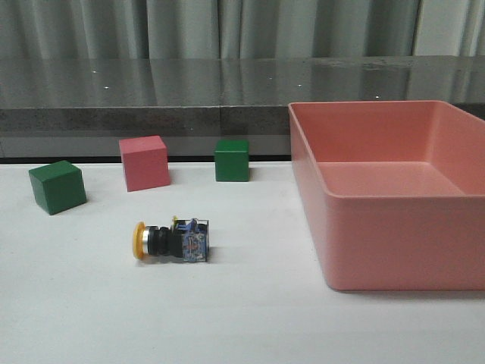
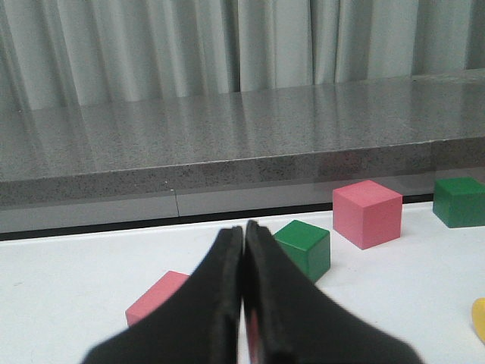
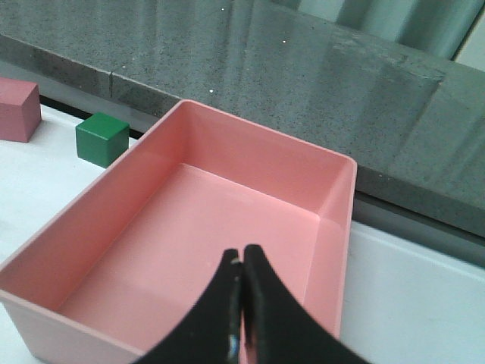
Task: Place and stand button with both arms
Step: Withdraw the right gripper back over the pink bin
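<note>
- The table [image 1: 250,326] is a plain white, matt surface that runs to a dark strip along its far edge.
- Behind it stands a long grey speckled ledge [image 1: 151,91], stone-like and slightly glossy, with pale reflections on its top.
- Grey-green curtains [image 1: 189,26] hang in vertical folds behind the ledge and close off the room.
- The button [image 1: 171,240] lies on its side on the table, left of centre in the front view, with its round yellow cap facing left, a black ribbed collar in the middle and a blue-clear block on the right end.
- The button is well apart from the bin [image 1: 394,227], which stands at the right: a smooth pink plastic box with rounded corners, straight walls and a flat floor.
- Beyond the button are three hard-edged cubes: a green cube [image 1: 57,186] at far left, a pink cube [image 1: 144,162] next to it, and a second green cube [image 1: 232,160] nearer the bin; none of them touch.
- In the left wrist view a further pink block [image 2: 155,302] lies on the table just beside the fingers, partly hidden by them.
- The left gripper [image 2: 242,303] has smooth black fingers pressed together, with nothing between them, well above the table.
- The right gripper [image 3: 242,303] is likewise closed and empty, its tips meeting above the bin's inside.
- Neither arm appears in the front view.
</note>
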